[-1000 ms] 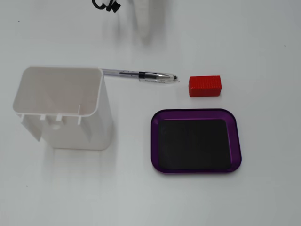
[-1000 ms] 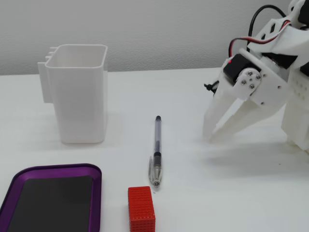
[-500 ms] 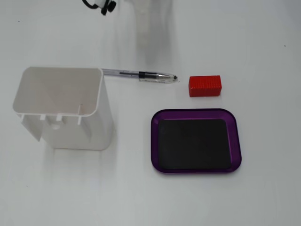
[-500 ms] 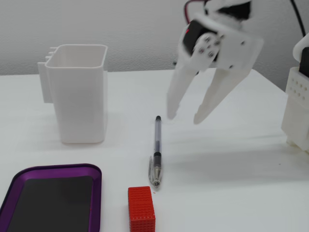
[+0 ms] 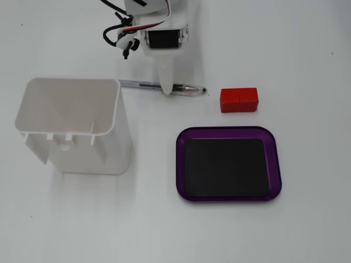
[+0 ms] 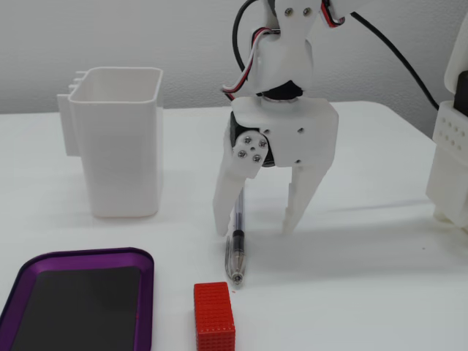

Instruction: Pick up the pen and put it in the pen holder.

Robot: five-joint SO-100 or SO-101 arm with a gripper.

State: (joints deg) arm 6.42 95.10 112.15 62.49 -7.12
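My jaws stood spread over the pen point(image 6: 236, 252), which lay flat on the tabletop point(image 6: 365, 292) between the white pen holder point(image 6: 121, 142) and the red block point(image 6: 213, 316).

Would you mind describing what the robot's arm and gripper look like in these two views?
The arm is white printed plastic with black servo motors showing through. The gripper has two tapered white fingers; one pivots on a round hub with small silver screws. Black cables and a red, white and black wire bundle run along it. No markings are visible.
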